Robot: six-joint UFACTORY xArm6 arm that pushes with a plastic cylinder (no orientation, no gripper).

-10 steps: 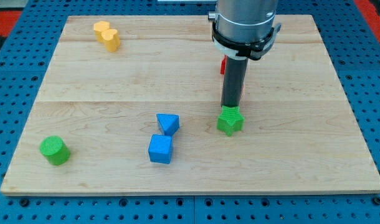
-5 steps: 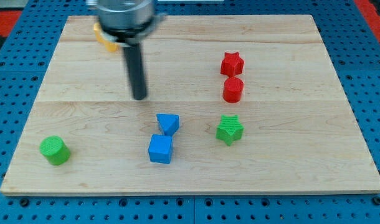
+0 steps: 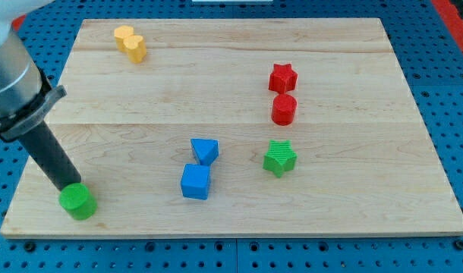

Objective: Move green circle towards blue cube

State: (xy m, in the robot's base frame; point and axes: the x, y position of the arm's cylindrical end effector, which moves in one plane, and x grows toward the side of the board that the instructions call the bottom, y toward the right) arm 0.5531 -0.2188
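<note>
The green circle point(image 3: 79, 202) lies near the board's bottom left corner. My tip point(image 3: 67, 186) rests against its upper left side. The blue cube point(image 3: 196, 182) sits right of it, at the bottom middle of the board, a wide gap away. A blue triangle-like block point(image 3: 205, 150) sits just above the cube.
A green star point(image 3: 279, 158) lies right of the blue blocks. A red star point(image 3: 282, 78) and a red cylinder point(image 3: 284, 109) stand above it. A yellow block point(image 3: 130, 42) is at the top left. The wooden board's left edge point(image 3: 23, 178) is close to my rod.
My rod swept from the green star across to the view's left and reached the green circle. The green circle has shifted slightly right and down from where it lay.
</note>
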